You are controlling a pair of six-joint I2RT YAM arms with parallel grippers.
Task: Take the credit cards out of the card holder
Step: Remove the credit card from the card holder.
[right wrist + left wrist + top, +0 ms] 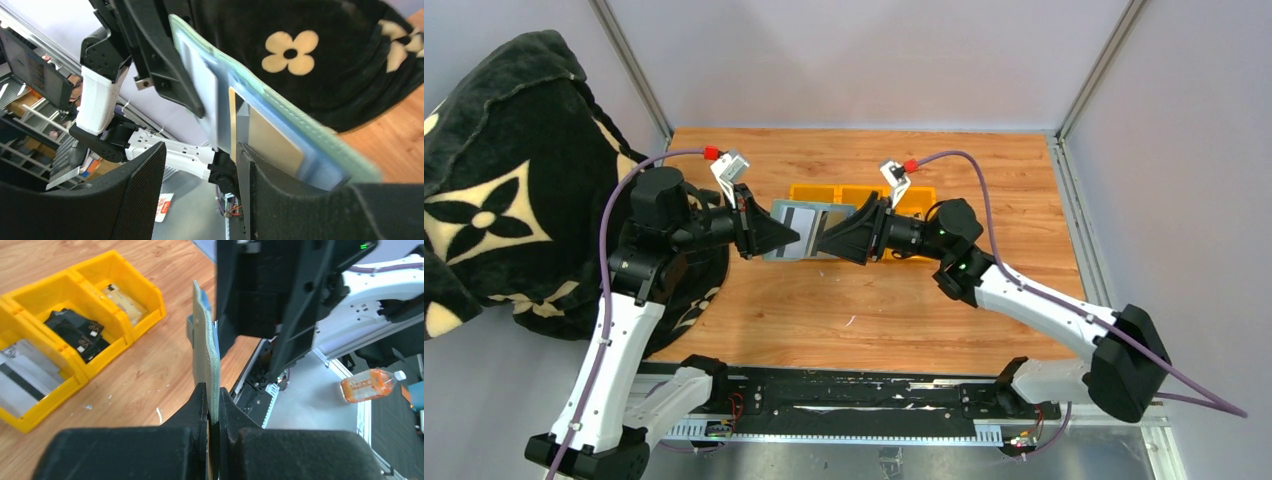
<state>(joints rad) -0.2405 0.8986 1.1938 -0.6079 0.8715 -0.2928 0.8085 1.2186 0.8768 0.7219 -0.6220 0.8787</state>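
The sage-green card holder (pixel 802 228) hangs open in the air between the two arms, in front of the yellow tray. My left gripper (pixel 214 401) is shut on its lower edge, and the card holder (pixel 206 342) shows edge-on there. In the right wrist view the card holder (pixel 320 145) shows its inner pockets, with a pale grey credit card (pixel 200 87) and a tan-gold credit card (pixel 275 142) in them. My right gripper (pixel 200 167) is open beside the pockets. One finger (pixel 285 200) lies against the tan-gold card's side, and the grey card's lower edge reaches the gap.
A yellow three-compartment tray (pixel 102 357) stands on the wooden table behind the holder; it holds a gold card (pixel 122 300), black cards (pixel 75 332) and a silver card (pixel 20 377). A black flower-patterned cushion (pixel 494 200) fills the left side. An orange bottle (pixel 372 385) lies off the table.
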